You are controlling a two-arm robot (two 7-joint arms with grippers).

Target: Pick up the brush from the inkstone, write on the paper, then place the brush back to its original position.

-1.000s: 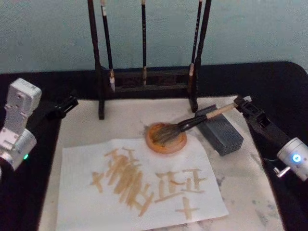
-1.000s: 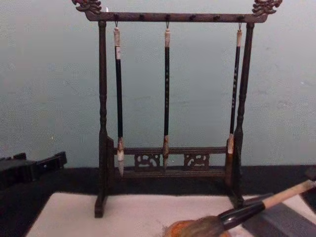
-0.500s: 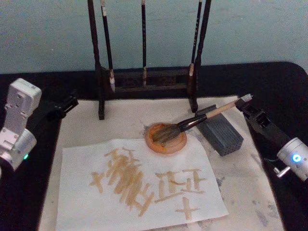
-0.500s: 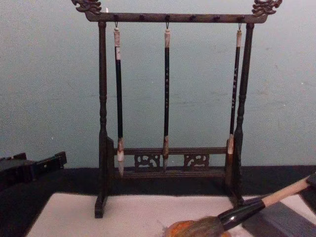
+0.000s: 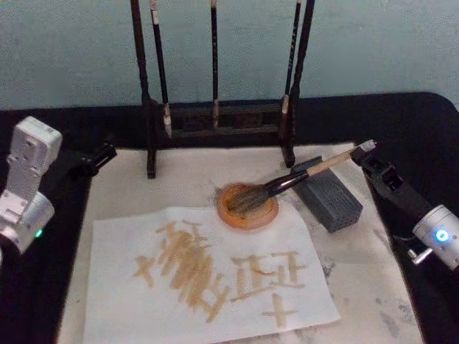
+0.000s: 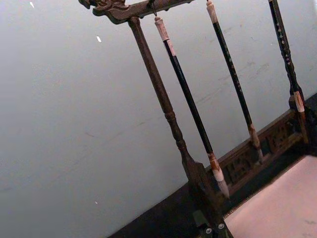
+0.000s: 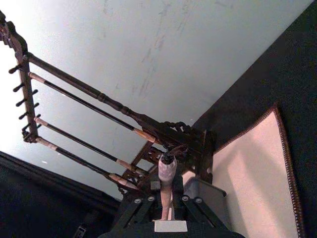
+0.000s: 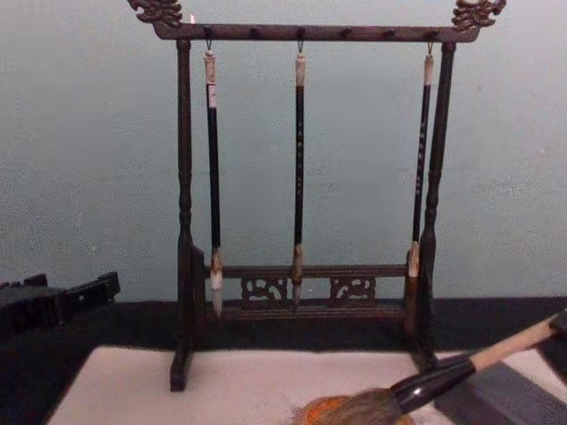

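Note:
The brush [image 5: 301, 174] lies tilted, its bushy head resting in the round orange-brown inkstone [image 5: 252, 219] and its pale handle sloping up to the right over a grey block. My right gripper [image 5: 370, 159] is at the handle's end, shut on it; in the right wrist view the handle [image 7: 166, 171] runs out between the fingers [image 7: 142, 204]. The chest view shows the brush [image 8: 443, 379] and the inkstone [image 8: 321, 410] at the bottom edge. The paper [image 5: 122, 287] lies in front of the inkstone, covered with tan strokes. My left gripper [image 5: 102, 153] is parked at the mat's left edge.
A dark wooden rack [image 5: 215, 118] with three thin hanging brushes [image 8: 299, 168] stands behind the inkstone. The grey block [image 5: 331, 201] sits right of the inkstone under the handle. A stained beige mat [image 5: 186, 175] covers the black table [image 5: 416, 122].
My right gripper has closed on the brush handle's end. The bristles stay on the inkstone. The left arm has not moved.

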